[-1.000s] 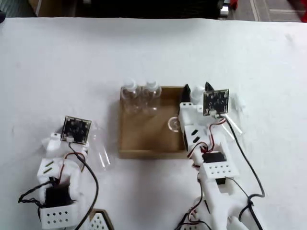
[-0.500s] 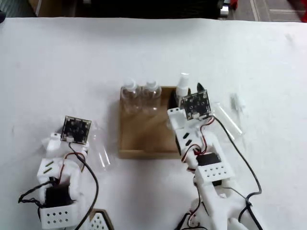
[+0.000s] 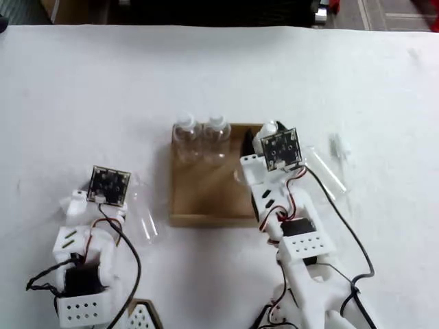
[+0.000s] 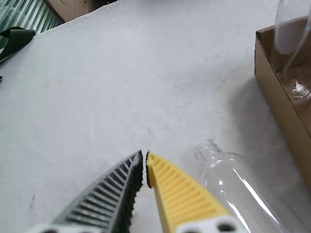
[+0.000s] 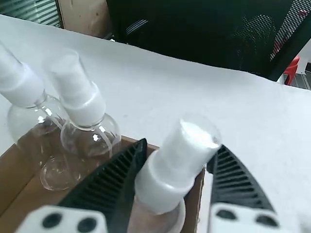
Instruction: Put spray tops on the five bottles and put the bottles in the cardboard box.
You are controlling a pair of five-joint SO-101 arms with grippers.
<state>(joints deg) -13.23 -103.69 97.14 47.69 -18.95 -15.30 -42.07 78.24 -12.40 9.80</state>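
Inside right pincer [image 5: 181, 147], capped bottle [image 5: 174, 167], lower body cut off.

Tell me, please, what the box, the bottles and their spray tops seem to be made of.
The box looks like brown cardboard, matte, with a plain cut rim. The bottles are clear and glossy, probably plastic, though glass cannot be excluded: you see through them, and they show bright highlights. The spray tops are white, smooth and slightly translucent, likely plastic.
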